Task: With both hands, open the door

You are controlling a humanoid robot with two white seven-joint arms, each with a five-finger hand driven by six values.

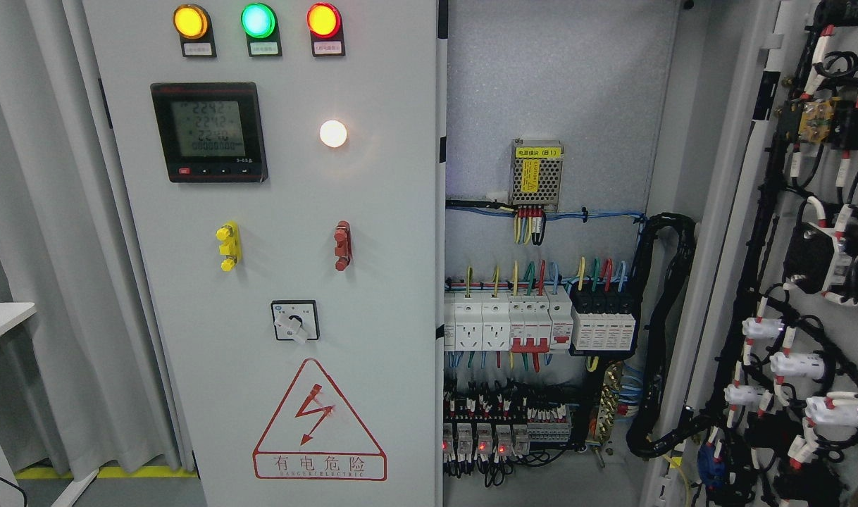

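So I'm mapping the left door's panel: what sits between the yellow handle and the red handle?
In the head view, only bare grey door panel lies between the yellow handle and the red handle; no control sits there.

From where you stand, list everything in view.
Left door: one, grey, shut.
Right door: one, grey, swung open at right, wiring on its inside.
Indicator lamps: three, amber, green, red, top of left door.
Meter: one, black, below the lamps.
White lamp: one, lit, right of meter.
Handles: yellow, red, mid-door.
Rotary switch: one, black and white.
Warning triangle: one, red, low.
Breakers: a row, white and black, inside cabinet.
Curtain: grey, left.
Robot hands: none in view.
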